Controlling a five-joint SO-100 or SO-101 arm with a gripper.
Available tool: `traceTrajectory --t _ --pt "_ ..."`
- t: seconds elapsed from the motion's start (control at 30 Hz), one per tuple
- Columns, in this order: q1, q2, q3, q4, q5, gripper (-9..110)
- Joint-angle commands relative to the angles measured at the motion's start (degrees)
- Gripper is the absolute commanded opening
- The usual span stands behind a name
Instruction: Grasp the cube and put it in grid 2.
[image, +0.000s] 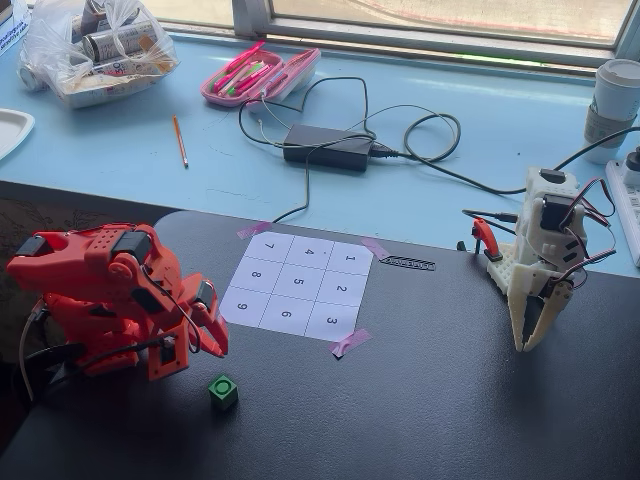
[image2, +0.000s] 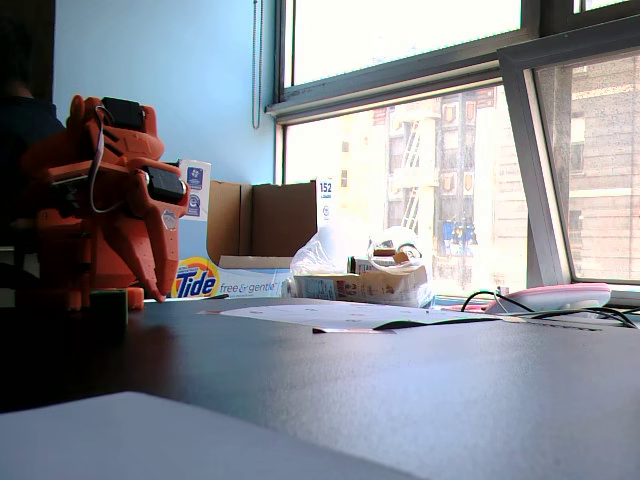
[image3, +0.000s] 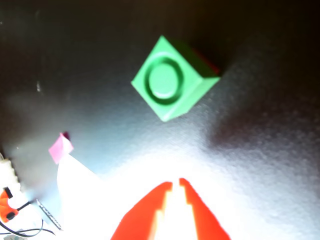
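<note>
On the dark table (image: 450, 400), an orange arm (image: 100, 290) is sitting folded at the left side of a fixed view, with a white arm (image: 545, 260) standing well apart at the right edge. Between them, nearer the window, the numbered sheet (image: 298, 282) is lying flat, pinned by pink tape (image: 350, 343) at its corners; grid 2 (image: 341, 289) is showing as the middle cell of the sheet's right-hand column, bare. The orange arm's gripper (image: 212, 345) is pointing down just above the table, its tips drawn almost together with only a thin slit between them in the wrist view (image3: 175, 184), clasping nothing. The cube (image: 223, 392) is resting on the table off the sheet, near the gripper's tips but apart from them, below the sheet's lower left corner in that fixed view. In the wrist view the cube (image3: 172, 80) is sitting turned cornerwise, its ring mark facing up.
</note>
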Motion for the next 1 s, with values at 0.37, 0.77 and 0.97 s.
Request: traceTrajectory --t 0.37,0.77,0.97 --pt "0.2 0.0 -0.4 0.9 -1.1 0" --pt "0.6 -2.4 -4.7 2.6 -0.4 5" --pt "1.5 -7.9 -8.8 2.1 0.1 16"
